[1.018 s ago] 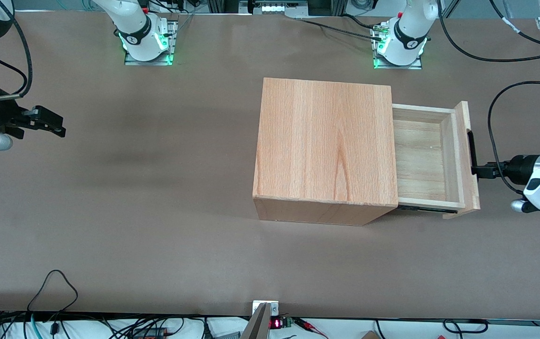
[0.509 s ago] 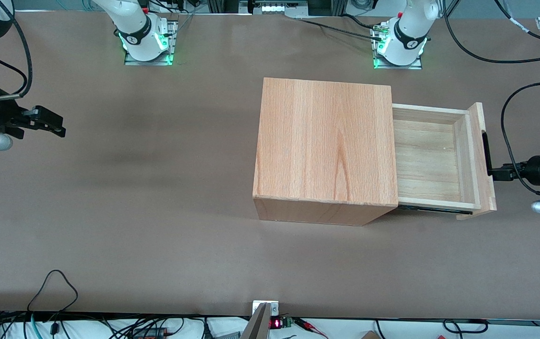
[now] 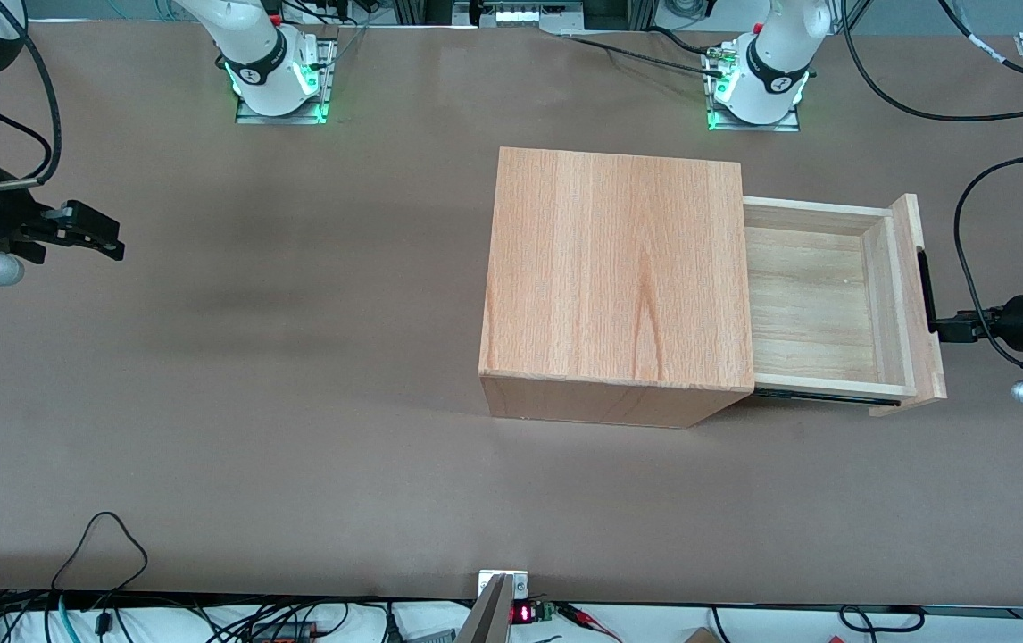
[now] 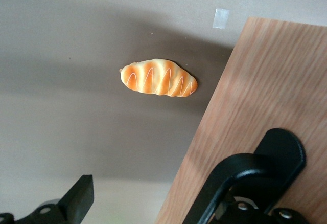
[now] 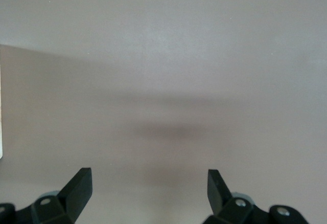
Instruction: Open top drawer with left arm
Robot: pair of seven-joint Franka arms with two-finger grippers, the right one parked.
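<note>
Hooking my gripper (image 3: 947,329) wide open around the top drawer's (image 3: 824,299) handle (image 3: 926,290), nothing clamps. Pulling further, 1 finger could slip off.

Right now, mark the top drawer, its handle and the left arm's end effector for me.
top drawer (image 3: 819,299), front view, bare floor of the pulled-out tray.
handle (image 3: 925,290), front view, middle of the black bar.
end effector (image 3: 947,329), front view, black tip at the handle, in front of the drawer.

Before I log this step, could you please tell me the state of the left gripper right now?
Left gripper: at the top drawer's black bar handle; open or shut cannot be told.
</note>
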